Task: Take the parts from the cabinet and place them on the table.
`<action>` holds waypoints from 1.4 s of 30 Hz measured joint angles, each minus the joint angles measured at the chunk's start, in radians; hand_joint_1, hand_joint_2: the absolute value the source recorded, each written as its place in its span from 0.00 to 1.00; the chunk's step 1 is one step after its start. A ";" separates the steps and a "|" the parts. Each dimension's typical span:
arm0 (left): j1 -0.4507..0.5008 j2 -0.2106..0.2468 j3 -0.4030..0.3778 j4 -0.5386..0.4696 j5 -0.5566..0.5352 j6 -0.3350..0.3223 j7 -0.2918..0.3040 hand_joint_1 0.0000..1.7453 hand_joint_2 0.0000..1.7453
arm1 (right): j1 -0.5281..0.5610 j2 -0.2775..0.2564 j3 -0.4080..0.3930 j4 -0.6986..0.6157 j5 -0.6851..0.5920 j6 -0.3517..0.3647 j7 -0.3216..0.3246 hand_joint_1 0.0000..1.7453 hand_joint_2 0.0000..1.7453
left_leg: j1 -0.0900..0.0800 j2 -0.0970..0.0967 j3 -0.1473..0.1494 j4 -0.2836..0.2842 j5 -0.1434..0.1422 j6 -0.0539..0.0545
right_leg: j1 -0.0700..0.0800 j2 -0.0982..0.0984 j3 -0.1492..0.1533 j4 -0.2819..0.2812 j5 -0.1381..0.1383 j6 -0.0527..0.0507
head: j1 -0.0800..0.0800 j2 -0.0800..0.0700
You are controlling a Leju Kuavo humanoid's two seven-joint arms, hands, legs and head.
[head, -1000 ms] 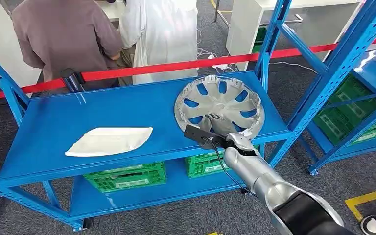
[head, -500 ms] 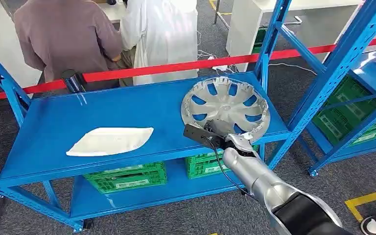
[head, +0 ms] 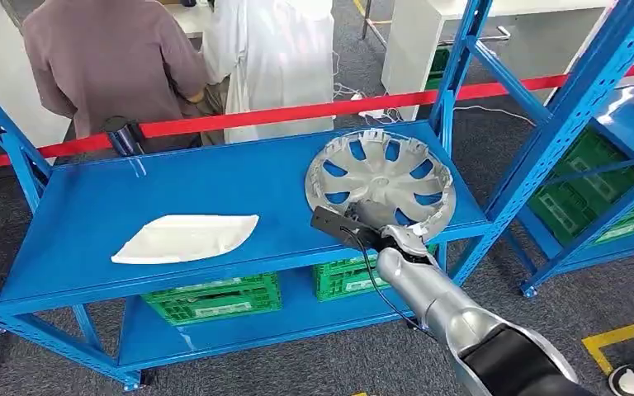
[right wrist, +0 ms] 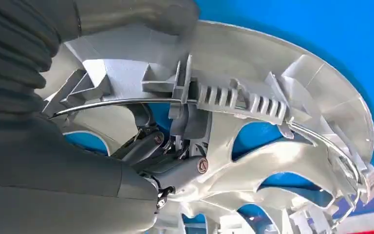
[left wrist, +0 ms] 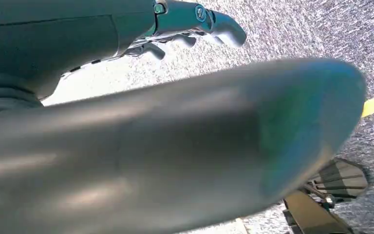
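On the blue shelf [head: 173, 186], the right hand [head: 384, 235] grips the hubcap [head: 380, 177] by its near rim, apparently to lift it out; left hand [left wrist: 195, 24] hangs empty, fingers apart.

Head view: bright, even overhead light, colours saturated, focus sharp across the frame. Soft glare streaks on the blue shelf [head: 215, 190] at upper left and on the rack at far right. Silver hubcap [head: 380, 183] shows mild highlights; faint shadow beneath it. Left wrist view: large grey body in the foreground badly out of focus, carpet behind sharper. Right wrist view: evenly lit, hubcap ribs crisp at centre, ribbed cover at left edge blurred.
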 joint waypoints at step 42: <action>0.029 -0.001 0.045 0.000 0.024 0.028 -0.034 0.00 0.00 | -0.135 0.086 -0.005 -0.214 -0.105 -0.126 -0.092 1.00 1.00 | -0.001 -0.006 -0.018 -0.001 0.005 -0.002 | -0.001 -0.003 -0.017 0.002 0.003 -0.002 | 0.000 0.000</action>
